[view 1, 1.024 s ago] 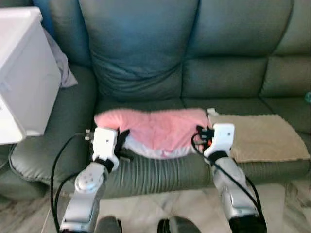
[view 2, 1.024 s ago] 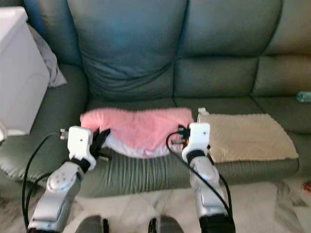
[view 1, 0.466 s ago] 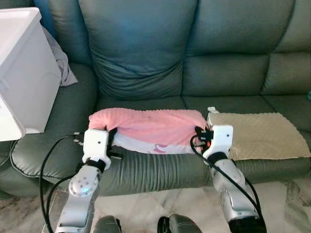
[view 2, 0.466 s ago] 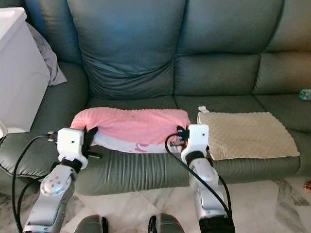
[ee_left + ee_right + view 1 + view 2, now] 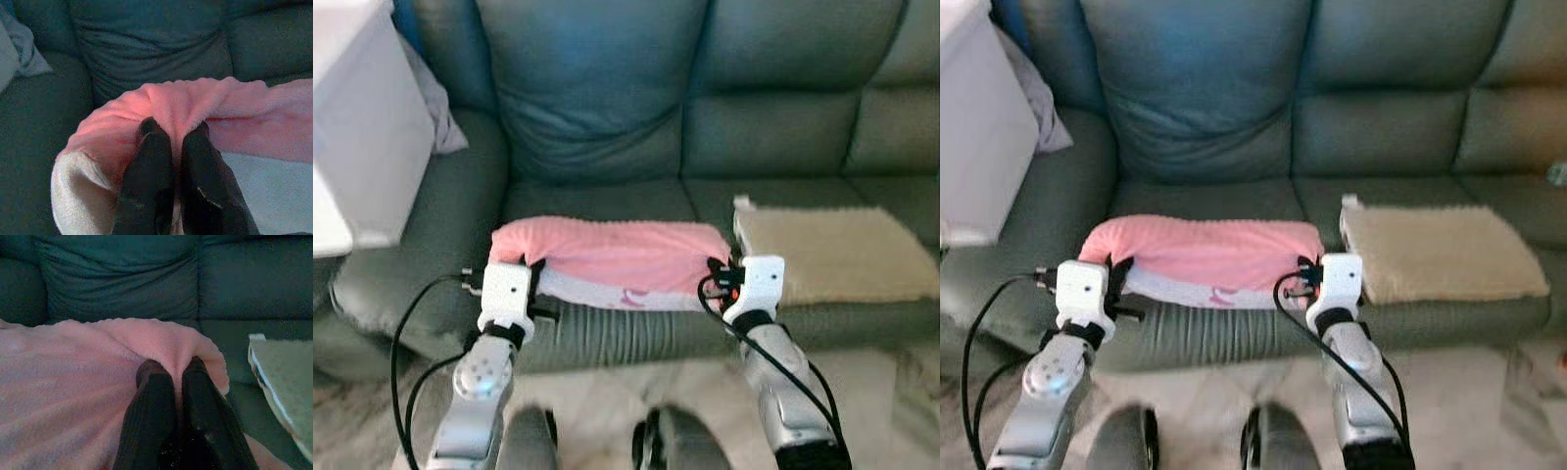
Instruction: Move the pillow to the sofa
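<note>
Moved since earlier: one pillow (image 5: pixel 617 257), two hands.

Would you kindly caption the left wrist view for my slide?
Left pincer pinching a fold of the pink pillow in front of the green sofa.

The robot has two silver, rounded arms, each ending in a white boxy wrist block. Black cables loop from both wrists down along the forearms. The left pincer (image 5: pixel 171 134) and right pincer (image 5: pixel 172 367) each have two long, glossy black fingers.
</note>
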### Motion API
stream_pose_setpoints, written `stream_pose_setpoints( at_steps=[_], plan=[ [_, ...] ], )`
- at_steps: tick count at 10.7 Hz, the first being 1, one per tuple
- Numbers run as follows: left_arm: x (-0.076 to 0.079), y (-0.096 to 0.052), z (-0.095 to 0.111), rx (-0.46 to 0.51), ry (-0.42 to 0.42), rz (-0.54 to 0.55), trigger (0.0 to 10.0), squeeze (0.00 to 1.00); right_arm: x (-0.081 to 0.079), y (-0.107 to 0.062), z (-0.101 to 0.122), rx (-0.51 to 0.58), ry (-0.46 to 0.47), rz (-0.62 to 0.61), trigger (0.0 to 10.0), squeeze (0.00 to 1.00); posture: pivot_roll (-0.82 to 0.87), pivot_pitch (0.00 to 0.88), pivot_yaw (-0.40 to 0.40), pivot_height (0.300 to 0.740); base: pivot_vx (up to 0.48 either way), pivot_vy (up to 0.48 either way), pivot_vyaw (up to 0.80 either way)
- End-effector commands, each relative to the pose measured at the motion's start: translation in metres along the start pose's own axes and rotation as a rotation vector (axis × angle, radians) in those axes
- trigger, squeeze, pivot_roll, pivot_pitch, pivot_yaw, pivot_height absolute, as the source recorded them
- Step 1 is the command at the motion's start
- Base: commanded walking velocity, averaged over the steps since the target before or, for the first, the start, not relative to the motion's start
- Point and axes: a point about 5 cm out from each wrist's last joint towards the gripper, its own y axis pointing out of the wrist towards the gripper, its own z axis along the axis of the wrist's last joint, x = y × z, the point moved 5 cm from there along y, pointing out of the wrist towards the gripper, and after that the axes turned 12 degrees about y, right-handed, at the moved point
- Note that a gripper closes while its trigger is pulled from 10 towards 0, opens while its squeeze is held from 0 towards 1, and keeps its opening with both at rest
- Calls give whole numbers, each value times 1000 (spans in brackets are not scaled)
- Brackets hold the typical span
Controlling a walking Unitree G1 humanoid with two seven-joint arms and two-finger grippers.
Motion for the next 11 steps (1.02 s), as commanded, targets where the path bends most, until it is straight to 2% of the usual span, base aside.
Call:
stream_pose_setpoints(
  at_steps=[1, 3, 4, 9, 11],
  plan=[
    [-3, 0, -2, -11, 4, 12, 10000, 0, 4, -1, 6, 24, -8, -10, 10000, 0, 14, 140, -58, 650, 0, 0, 0],
    [-1, 0, 0, -8, -4, 8, 10000, 0, 4, -1, 6, 22, -9, -10, 10000, 0, 14, 138, -57, 650, 0, 0, 0],
    [-1, 1, 4, 6, -35, -2, 10000, 0, 2, 0, 6, 22, -2, -2, 10000, 0, 16, 136, -56, 650, 0, 0, 0],
    [6, 1, 6, 12, -35, -19, 10000, 0, 0, 2, 9, 32, -3, 18, 10000, 0, 17, 128, -62, 650, 0, 0, 0],
    [6, 2, 6, 11, -41, -21, 10000, 0, -1, 2, 9, 35, -2, 24, 10000, 0, 16, 128, -66, 621, 0, 0, 0]
  ],
)
